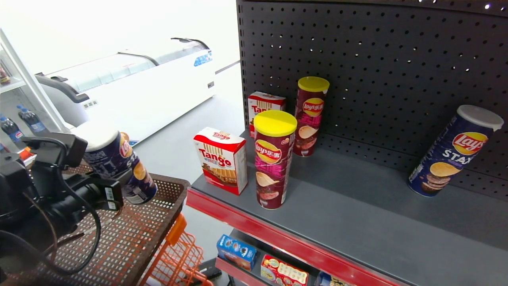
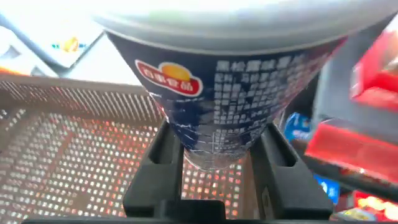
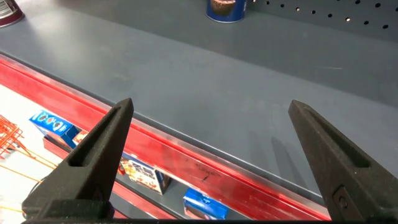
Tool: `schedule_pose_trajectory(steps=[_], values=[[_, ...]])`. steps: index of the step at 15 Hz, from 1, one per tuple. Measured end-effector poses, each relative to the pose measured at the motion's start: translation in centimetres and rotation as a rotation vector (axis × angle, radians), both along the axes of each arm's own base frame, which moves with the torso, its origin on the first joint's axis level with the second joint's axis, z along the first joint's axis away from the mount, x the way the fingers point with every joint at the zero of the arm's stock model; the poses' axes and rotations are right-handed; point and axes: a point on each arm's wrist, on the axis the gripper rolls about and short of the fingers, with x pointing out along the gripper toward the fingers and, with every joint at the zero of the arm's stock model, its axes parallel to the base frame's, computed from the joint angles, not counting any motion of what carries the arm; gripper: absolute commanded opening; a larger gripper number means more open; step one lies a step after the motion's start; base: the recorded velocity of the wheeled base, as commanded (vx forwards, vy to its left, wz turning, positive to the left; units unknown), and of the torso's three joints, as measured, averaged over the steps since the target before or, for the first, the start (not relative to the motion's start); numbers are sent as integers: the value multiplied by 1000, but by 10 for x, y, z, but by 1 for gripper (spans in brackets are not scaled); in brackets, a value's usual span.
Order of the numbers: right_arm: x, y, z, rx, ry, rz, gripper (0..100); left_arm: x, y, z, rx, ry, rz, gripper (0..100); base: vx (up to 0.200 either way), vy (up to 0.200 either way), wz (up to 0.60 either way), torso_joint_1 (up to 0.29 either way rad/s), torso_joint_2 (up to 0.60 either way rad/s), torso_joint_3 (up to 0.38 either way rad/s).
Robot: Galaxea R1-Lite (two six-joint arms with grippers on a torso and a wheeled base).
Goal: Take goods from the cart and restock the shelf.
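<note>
One blue chip can (image 1: 115, 159) was clamped between the fingers of the left gripper (image 2: 221, 155), above the brown mesh cart (image 1: 174, 184) at the left of the scene. To the right, on the grey shelf (image 1: 357, 214), a wafer box (image 1: 221, 159) stood upright at the near left corner, with a maroon can (image 1: 273, 159) just beside it. Farther back stood a second wafer box (image 1: 265, 104) and a second maroon can (image 1: 311, 115). At the right, a second blue can (image 1: 452, 153) leaned tilted against the pegboard (image 1: 397, 59). The right gripper (image 3: 211, 109) was released, jaws spread wide, above the shelf's near red edge (image 3: 205, 158).
</note>
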Motion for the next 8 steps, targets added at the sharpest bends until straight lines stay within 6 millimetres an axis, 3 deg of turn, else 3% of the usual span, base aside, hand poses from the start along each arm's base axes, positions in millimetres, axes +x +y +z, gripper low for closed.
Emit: schedule_pose_trajectory(steps=[3, 6, 8], values=[[0, 0, 0, 0, 0, 0, 100, -29, -6, 18, -4, -37, -43, 0, 0, 0, 0, 0, 0, 0], [0, 0, 0, 0, 0, 0, 100, -64, -14, 29, 4, 46, -115, 0, 0, 0, 0, 0, 0, 0], [0, 0, 0, 0, 0, 0, 100, -81, -20, 45, -4, -24, -176, 0, 0, 0, 0, 0, 0, 0]])
